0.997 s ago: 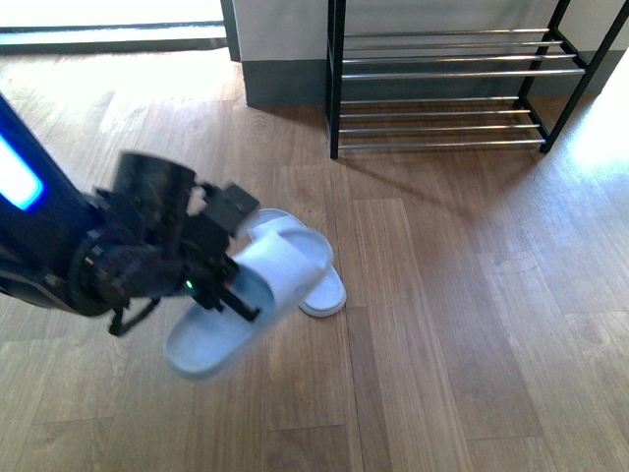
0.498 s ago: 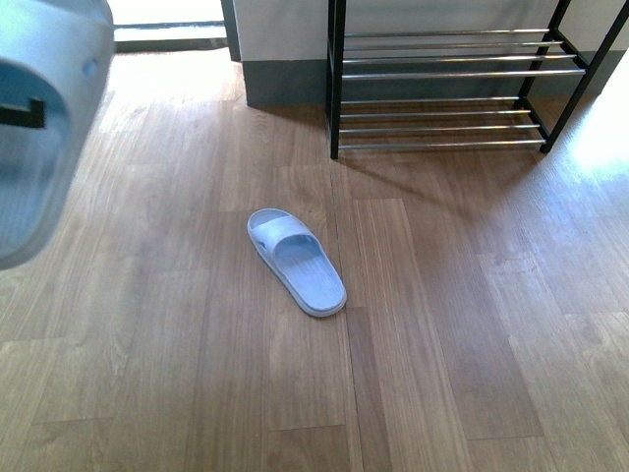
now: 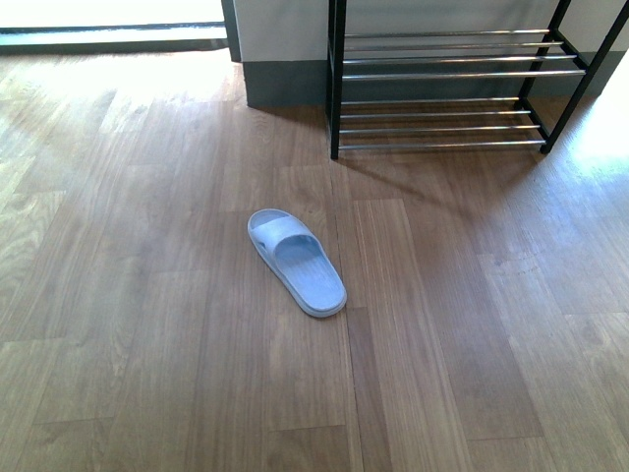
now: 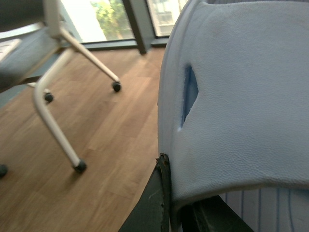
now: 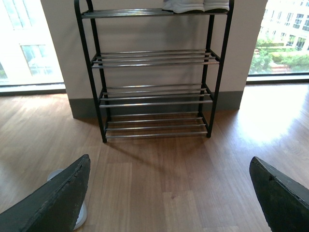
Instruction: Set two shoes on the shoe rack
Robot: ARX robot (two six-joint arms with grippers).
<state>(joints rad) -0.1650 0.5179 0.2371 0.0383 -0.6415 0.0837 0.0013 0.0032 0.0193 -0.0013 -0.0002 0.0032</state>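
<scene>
One pale blue slide (image 3: 295, 261) lies sole down on the wood floor in the front view, a short way in front of the shoe rack (image 3: 442, 74). Neither arm shows there. A second pale blue slide (image 4: 241, 96) fills the left wrist view, and my left gripper (image 4: 176, 210) is shut on the edge of its strap. My right gripper (image 5: 169, 193) is open and holds nothing. It faces the four-tier shoe rack (image 5: 152, 72) from above the floor. The slide on the floor (image 5: 81, 215) peeks out behind one of its fingers (image 5: 58, 198).
White-soled shoes (image 5: 195, 5) stand on the rack's top tier. A chair with white legs and castors (image 4: 58, 96) stands on the floor in the left wrist view. A grey wall base (image 3: 285, 84) runs behind the rack, with bright windows on either side.
My left arm, holding the slide, has lifted from above the floor slide, passed close to the front camera at upper left, and left the front view. The floor slide has not moved.
</scene>
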